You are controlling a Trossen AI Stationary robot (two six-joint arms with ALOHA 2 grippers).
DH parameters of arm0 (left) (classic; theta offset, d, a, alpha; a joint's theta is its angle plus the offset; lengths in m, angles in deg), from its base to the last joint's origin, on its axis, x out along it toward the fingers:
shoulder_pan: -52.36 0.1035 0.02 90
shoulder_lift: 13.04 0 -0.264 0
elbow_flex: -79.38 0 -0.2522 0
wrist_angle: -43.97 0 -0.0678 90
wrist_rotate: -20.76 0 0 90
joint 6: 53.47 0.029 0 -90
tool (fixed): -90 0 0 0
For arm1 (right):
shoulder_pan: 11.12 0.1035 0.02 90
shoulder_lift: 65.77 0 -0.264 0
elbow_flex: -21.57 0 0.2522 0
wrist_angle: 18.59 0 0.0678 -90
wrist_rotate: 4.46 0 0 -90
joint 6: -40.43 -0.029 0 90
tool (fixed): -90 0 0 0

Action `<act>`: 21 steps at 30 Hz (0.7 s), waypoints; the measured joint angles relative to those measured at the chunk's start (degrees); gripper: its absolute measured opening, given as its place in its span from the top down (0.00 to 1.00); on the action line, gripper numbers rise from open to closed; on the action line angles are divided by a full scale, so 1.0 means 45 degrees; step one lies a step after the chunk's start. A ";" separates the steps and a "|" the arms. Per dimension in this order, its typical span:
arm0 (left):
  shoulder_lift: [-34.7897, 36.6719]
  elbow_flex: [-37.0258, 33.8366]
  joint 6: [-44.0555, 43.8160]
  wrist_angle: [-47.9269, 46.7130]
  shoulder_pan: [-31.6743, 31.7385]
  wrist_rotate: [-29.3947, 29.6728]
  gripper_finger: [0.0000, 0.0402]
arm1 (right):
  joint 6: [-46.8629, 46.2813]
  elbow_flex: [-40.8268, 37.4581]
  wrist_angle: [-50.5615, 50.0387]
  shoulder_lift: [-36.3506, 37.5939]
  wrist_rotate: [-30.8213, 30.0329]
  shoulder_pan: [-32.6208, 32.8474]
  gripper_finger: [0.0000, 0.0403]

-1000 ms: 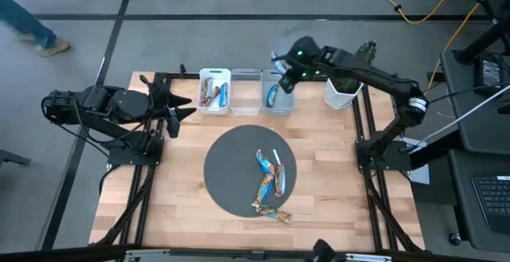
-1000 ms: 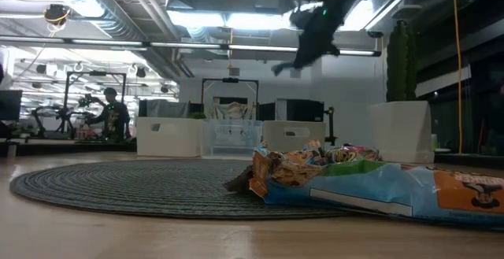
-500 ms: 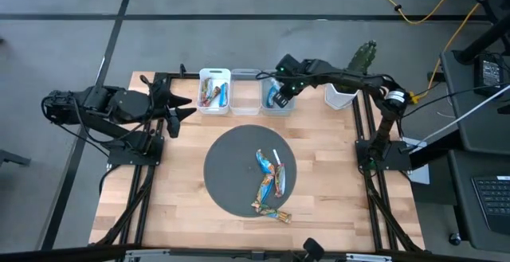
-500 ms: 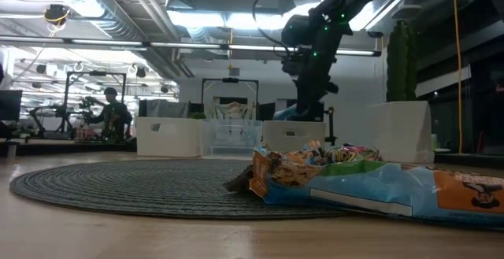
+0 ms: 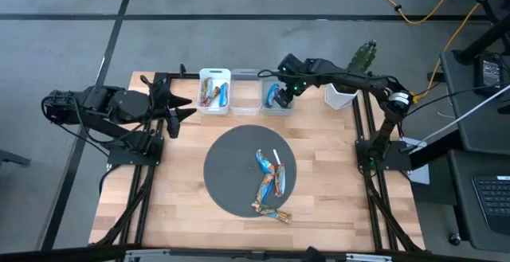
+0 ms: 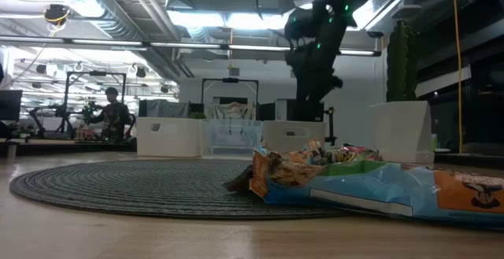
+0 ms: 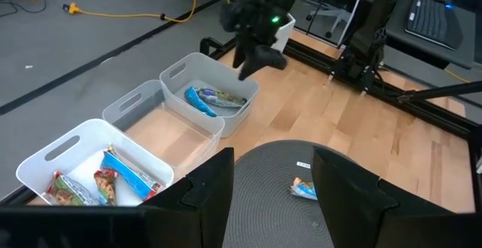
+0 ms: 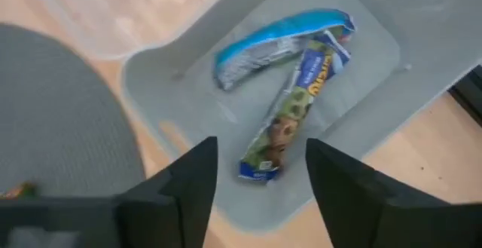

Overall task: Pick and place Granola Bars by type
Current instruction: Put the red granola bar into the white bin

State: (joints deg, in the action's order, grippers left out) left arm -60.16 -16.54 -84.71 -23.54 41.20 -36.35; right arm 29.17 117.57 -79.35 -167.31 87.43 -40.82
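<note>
While I hang over the right-hand bin, this is how things stand.

Right gripper [image 5: 280, 89]: my fingers stand apart with nothing between them, poised just above the right-hand bin [image 5: 264, 105]; the wrist view looks straight down into it.

Bars in this bin: two blue-wrapped granola bars [image 8: 288, 90] lie on the floor of the bin, one curled, one straight, crossing near one end. Neither touches my fingers.

Step in hand: I judge the drop is done and the job now is to leave cleanly. Lift straight up before swinging toward the mat, so a fingertip does not catch the bin wall or drag a wrapper out.

Left gripper [image 5: 177, 107]: it waits at the left edge of the table [image 5: 319, 174], near the left-hand bin [image 5: 202, 105]; its fingers are parted and hold nothing.

Other bins: the left-hand bin holds several mixed-colour bars; the middle clear bin [image 5: 245, 103] looks empty.

Remaining bars [image 5: 269, 184]: a loose cluster lies on the round grey mat [image 5: 227, 166], some overlapping.

Next pick: I would take an outlying bar first, closing across its narrow width, since the crinkled wrappers may slip and neighbours may lift with it.
</note>
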 joint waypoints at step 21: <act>0.0000 0.0000 0.0204 -0.0032 -0.0005 -0.0367 0.58 | 0.3153 0.0019 -0.1658 0.4717 0.1743 0.8652 0.56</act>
State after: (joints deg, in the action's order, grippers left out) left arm -60.16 -16.54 -83.79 -23.68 41.18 -38.01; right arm 43.36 117.66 -86.81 -146.08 95.27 -1.89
